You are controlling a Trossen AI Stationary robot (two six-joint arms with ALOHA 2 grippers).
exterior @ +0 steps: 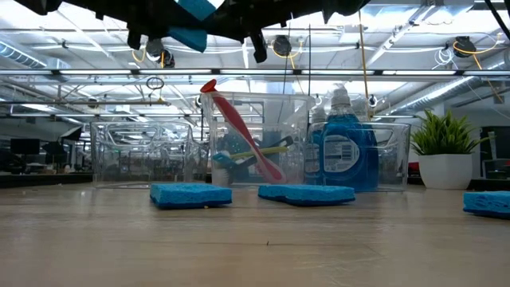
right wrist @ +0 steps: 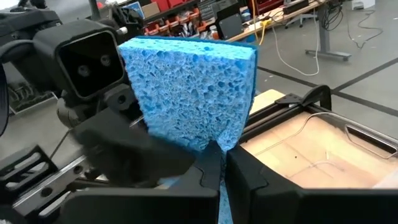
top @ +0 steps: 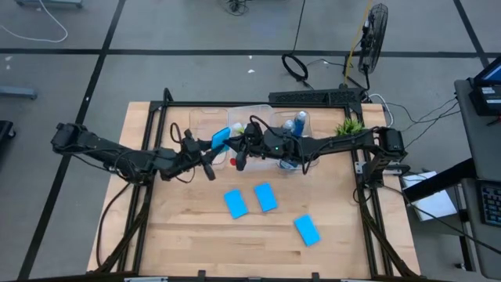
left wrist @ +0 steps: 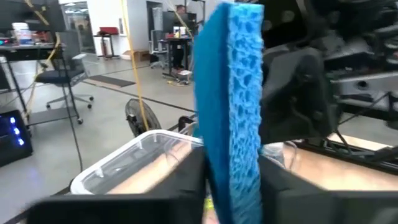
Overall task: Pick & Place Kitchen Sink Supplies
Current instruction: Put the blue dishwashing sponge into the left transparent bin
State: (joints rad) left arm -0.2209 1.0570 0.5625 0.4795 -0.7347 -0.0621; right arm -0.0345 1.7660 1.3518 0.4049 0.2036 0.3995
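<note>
Handing over a sponge above the clear bins.
I see the sponge [top: 221,139] pinched edge-on by my left gripper [top: 213,146], its other end clamped between my right gripper's [top: 235,143] pressed-together fingers.

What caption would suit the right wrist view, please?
Both pincers meet at one blue sponge, the right pincer pinching its edge above a clear bin.

Both arms matte black, slim jointed links w/ bulkier housings at joints. Left arm [top: 117,157]: black cables looped alongside. Right arm [top: 337,143]: small green light near wrist. Gripper fingers [right wrist: 261,186] black, blocky, flat-faced.
</note>
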